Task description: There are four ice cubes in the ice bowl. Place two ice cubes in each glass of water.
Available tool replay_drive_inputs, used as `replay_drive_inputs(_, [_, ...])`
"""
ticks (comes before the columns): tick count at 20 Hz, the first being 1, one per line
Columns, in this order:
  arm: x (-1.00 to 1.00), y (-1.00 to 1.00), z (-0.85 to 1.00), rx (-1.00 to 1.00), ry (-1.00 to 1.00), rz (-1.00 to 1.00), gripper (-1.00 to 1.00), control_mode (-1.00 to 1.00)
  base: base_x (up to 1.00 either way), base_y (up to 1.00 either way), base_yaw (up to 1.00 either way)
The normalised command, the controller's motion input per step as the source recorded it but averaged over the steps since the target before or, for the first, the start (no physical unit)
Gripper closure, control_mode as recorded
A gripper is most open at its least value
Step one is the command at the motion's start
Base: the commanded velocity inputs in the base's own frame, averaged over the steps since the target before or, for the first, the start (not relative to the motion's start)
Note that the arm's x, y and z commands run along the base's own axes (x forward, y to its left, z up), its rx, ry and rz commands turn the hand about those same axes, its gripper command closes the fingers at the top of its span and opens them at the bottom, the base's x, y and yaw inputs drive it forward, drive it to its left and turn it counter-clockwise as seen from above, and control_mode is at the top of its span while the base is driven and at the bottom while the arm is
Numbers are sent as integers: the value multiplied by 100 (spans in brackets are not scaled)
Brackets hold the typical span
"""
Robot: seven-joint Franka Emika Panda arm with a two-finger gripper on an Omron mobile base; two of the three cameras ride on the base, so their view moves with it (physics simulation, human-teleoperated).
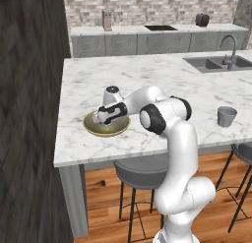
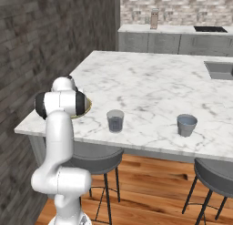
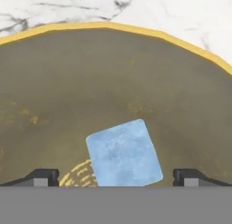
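Observation:
The brassy ice bowl (image 1: 106, 128) sits near the island counter's front left edge. My gripper (image 1: 104, 119) reaches down into it. In the hand view the gripper (image 3: 116, 177) is open, its fingertips (image 3: 43, 177) wide apart. One pale blue ice cube (image 3: 123, 154) lies on the ice bowl (image 3: 113, 73) floor between them, with a gap on each side. Two glasses of water stand on the counter, one (image 2: 115, 120) near the bowl and one (image 2: 187, 125) further right. The right glass (image 1: 227, 116) also appears in the left base view. My arm hides most of the bowl (image 2: 86, 108) in the right base view.
A sink (image 1: 216, 63) with a faucet is set in the counter's far right. Bar stools (image 1: 140, 174) stand under the front edge. A dark wall (image 1: 29, 114) runs along the left.

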Motion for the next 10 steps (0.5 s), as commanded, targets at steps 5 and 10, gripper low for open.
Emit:
replay_drive_inputs(5, [6,0,-13,-2,0,0,-100,-100,0,0,0])
replay_drive_inputs(10, [6,0,-14,-3,-2,0,-100,-100,0,0,0])
